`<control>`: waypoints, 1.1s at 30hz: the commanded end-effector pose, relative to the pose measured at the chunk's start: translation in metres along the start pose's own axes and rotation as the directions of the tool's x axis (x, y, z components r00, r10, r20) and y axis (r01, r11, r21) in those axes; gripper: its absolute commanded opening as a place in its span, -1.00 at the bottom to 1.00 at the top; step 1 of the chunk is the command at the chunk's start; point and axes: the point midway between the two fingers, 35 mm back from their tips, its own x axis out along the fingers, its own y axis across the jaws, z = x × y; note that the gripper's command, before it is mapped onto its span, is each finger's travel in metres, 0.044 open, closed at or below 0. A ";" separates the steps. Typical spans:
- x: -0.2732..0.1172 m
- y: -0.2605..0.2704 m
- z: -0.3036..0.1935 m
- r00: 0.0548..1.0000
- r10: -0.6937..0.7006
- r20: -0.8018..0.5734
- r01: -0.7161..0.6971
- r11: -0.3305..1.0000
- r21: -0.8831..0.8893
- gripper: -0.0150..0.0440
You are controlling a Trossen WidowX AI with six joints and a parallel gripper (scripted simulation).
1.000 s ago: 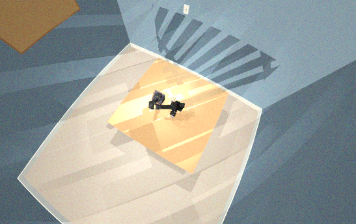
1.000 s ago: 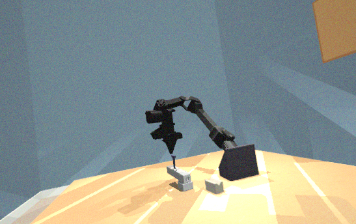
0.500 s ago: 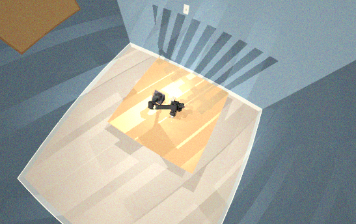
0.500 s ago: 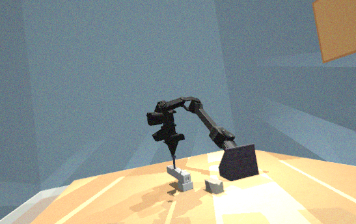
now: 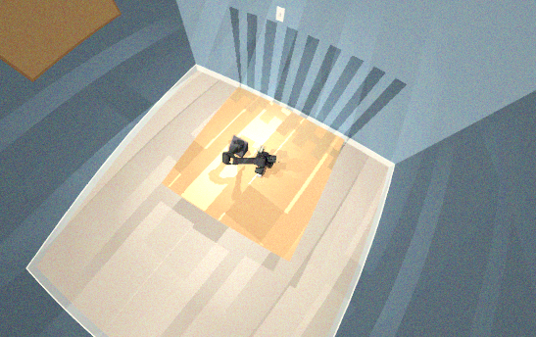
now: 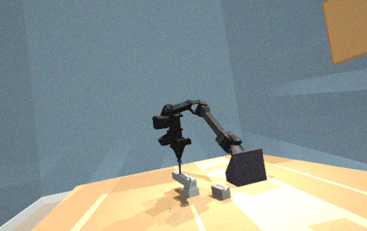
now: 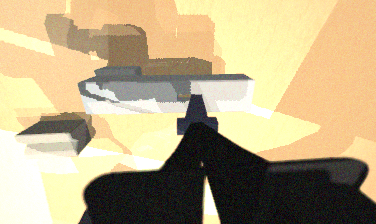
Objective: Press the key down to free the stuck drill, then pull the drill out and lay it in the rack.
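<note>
The black arm [image 5: 247, 161] [image 6: 213, 123] reached out from its dark base [image 5: 237, 146] [image 6: 247, 168] and bent down at the wrist, its end effector [image 5: 264, 162] [image 6: 179, 161] [image 7: 199, 126] pointing straight down over the tabletop [image 5: 307, 171] [image 6: 126, 198] [image 7: 334, 125]. The end effector was fully closed with nothing between its fingers, the two tips meeting in a single narrow point. Directly beneath them a slim dark-blue piece with a crosswise head [image 6: 180, 167] [image 7: 196, 111] stood upright at the pale grey holder [image 6: 190, 182] [image 7: 134, 95]; whether it was the drill or the key could not be told. The closed tips were at its head, but whether they touched it could not be told either. The holder had a foot on the tabletop and a long upper part sloping up away from the foot. A small ochre patch [image 7: 184, 96] showed on the holder beside the dark piece. A small grey block with a pale top [image 6: 221, 191] [image 7: 54, 137], perhaps the rack, sat on the tabletop near the holder, apart from it, between the holder and the arm's base in the exterior view.
</note>
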 end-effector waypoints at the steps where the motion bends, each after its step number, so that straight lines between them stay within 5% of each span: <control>1: 0.002 -0.003 -0.005 1.000 -0.007 -0.011 0.007 1.000 -0.004 -0.49; 33: 0.009 -0.001 -0.003 1.000 -0.007 -0.010 0.007 1.000 -0.004 -0.49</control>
